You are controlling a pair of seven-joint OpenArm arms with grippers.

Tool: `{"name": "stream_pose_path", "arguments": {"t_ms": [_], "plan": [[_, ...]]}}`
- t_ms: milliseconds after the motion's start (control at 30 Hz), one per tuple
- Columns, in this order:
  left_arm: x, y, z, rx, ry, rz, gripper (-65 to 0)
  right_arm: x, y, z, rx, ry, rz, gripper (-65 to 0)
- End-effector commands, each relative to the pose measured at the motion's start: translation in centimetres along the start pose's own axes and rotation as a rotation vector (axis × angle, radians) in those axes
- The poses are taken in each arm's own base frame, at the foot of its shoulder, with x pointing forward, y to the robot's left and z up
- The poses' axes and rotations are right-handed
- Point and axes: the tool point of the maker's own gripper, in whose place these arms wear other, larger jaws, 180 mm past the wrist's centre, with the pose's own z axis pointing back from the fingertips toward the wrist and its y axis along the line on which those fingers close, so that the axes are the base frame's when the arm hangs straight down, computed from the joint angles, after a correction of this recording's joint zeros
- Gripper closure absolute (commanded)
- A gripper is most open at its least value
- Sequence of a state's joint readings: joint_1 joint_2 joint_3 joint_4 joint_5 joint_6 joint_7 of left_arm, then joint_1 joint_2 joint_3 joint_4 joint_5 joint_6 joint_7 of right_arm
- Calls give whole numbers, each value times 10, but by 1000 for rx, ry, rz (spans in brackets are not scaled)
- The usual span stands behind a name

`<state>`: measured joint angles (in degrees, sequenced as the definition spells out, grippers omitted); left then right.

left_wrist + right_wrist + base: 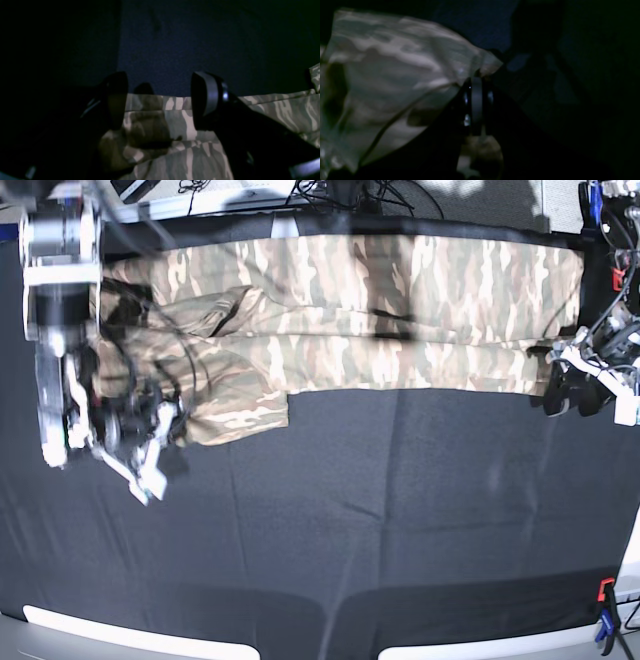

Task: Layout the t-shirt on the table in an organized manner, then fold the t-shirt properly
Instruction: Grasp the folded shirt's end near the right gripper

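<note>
Base view: you see the t-shirt [400,300] spread as a long camouflage band across the far part of the tabletop [380,510], with a bunched section and a lower flap at the end nearest the right gripper [165,430]. The left gripper [572,392] sits at the opposite end of the band, at the near hem.

Right wrist view: note that the right gripper [477,82] has its jaws pressed together on a corner of the t-shirt [395,75]. The fabric fans out to one side of the gripper and hangs in loose folds; a small fold also shows below the jaws. The dark tabletop [570,87] lies beyond the gripper.

Left wrist view: observe that the left gripper [160,100] has its jaws standing wide apart. The hem of the t-shirt [180,117] runs straight across between the two fingers [205,95], and the fabric extends back toward the wrist and out to one side. Ahead of the fingertips you see only the bare tabletop [200,45]. Whether the fingers touch the fabric cannot be told, as this view is dim.
</note>
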<state>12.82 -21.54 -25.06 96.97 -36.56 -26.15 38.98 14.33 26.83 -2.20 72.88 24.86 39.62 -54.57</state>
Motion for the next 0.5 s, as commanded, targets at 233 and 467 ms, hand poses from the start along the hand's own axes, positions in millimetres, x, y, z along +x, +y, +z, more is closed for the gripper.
{"name": "stream_pose_path", "arguments": {"t_ms": [233, 467], "plan": [[18, -1, 2, -13, -56, -19, -371, 14, 57, 58, -48, -195, 186, 0], [18, -1, 2, -13, -55, -19, -371, -9, 129, 83, 31, -220, 265, 0]]}}
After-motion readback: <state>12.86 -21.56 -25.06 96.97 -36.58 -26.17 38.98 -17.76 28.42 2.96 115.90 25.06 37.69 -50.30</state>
